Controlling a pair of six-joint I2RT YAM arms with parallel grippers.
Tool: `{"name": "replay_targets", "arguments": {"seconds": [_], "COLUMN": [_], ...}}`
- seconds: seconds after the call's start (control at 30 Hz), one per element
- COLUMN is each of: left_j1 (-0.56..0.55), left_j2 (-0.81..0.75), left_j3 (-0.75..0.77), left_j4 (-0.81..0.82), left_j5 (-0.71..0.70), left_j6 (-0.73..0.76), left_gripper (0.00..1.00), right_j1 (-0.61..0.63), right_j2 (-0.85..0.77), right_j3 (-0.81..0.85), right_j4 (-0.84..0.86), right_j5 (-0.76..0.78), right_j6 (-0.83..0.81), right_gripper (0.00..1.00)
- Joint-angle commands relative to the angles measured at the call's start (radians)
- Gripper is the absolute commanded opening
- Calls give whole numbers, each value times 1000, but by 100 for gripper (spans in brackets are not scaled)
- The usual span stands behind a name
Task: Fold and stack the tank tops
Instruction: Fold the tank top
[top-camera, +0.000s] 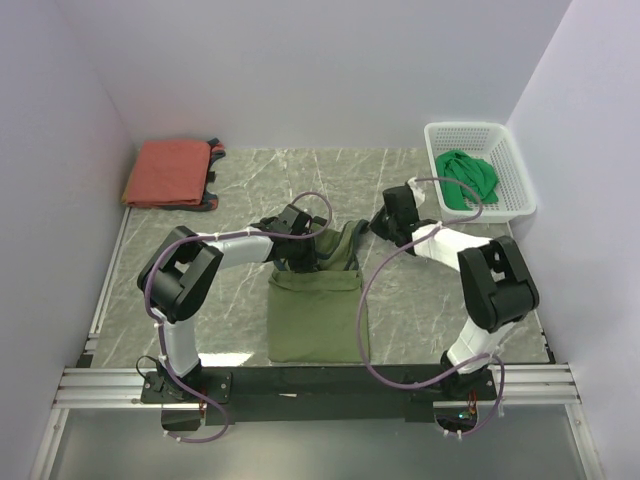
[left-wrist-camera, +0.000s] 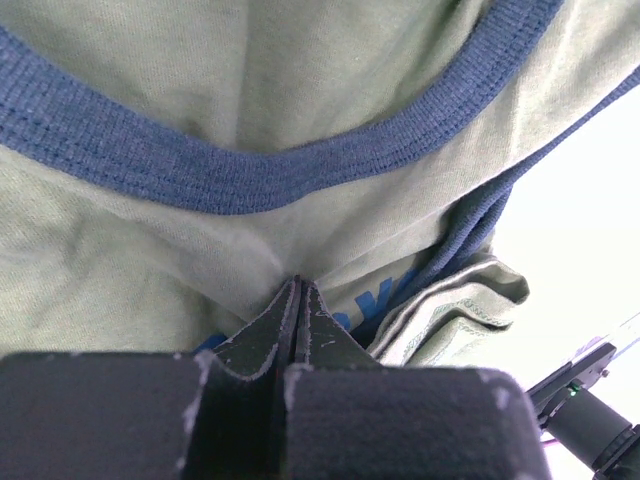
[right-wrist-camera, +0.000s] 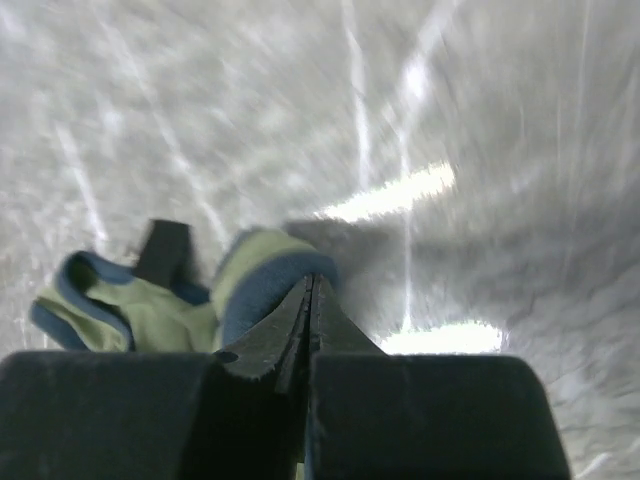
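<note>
Left tool (left-wrist-camera: 297, 292): both jaws are pressed together with no gap showing, and a fold of the olive green tank top (top-camera: 318, 312) is pinched at their tips. In the left wrist view the cloth fills most of the frame. Its navy trim (left-wrist-camera: 250, 172) curves across above the tool, and part of a blue chest graphic (left-wrist-camera: 372, 296) shows just beside the tips.

Right tool (right-wrist-camera: 311, 288): the jaws are closed flat against each other, nipping a navy-edged strap of the same top. The rest of the strap end lies bunched to the left of the tips. The desk (top-camera: 430, 290) below is blurred in this view.

Olive green tank top: it sits at the middle of the desk, between the two arms. The lower body lies flat toward the near edge, its hem close to the mounting rail (top-camera: 320, 380). The upper part is gathered and raised where the two tools grip it, left tool on the left side, right tool on the upper right.

Rust-red tank top (top-camera: 165, 172): folded flat at the far left corner, with dark trim showing along its right edge, well apart from both arms.

Bright green tank top (top-camera: 467, 180): crumpled inside the white mesh basket (top-camera: 520, 190), which stands at the far right corner near the right arm.
</note>
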Motion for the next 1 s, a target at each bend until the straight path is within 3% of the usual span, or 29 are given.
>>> {"name": "replay_targets", "arguments": {"seconds": [0.0, 0.17, 0.27, 0.37, 0.4, 0.5, 0.63, 0.97], "left_j1": [-3, -3, -3, -3, -3, -3, -3, -3], "left_j2": [2, -2, 2, 2, 2, -1, -1, -1], "left_j3": [-28, -35, -35, -35, -33, -30, -32, -38], "left_j4": [-93, -96, -96, -98, -99, -102, -104, -99], "left_j5": [-6, -4, -3, -4, -1, -7, -7, -1], "left_j6": [49, 53, 56, 56, 56, 58, 58, 56], "left_gripper": [1, 1, 1, 1, 1, 1, 0, 0], "right_j1": [-7, -1, 1, -13, -14, -22, -24, -18], "right_j2": [-123, -205, -202, -142, -128, -96, -47, -96], "right_j3": [43, 23, 0, 71, 69, 72, 95, -40], "right_j4": [144, 228, 261, 103, 65, -9, -89, -52], "right_j5": [98, 93, 90, 87, 79, 29, -43, -42], "right_j6": [-186, -319, -327, -238, -214, -102, 19, 61], "right_gripper": [0, 0, 8, 21, 32, 47, 47, 41]}}
